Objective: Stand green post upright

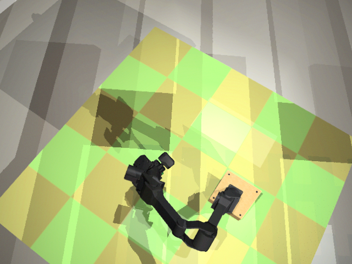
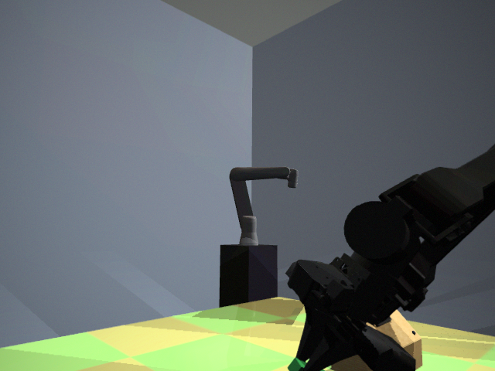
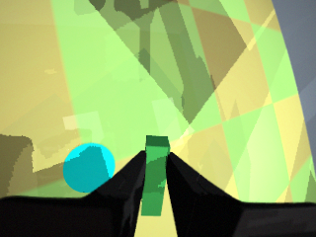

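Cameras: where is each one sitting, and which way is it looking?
Top: hangs high overhead, looking down on the checkered tabletop; shows the whole arm from its wooden base plate to the wrist.
Exterior: sits low by the tabletop, facing a room corner with a grey arm on a black pedestal; shows the gripper close up.
Wrist: rides on the gripper, looking along the fingers, which grip the green post; the cyan circle lies to its left.
Shared: wrist and exterior both show the green post.
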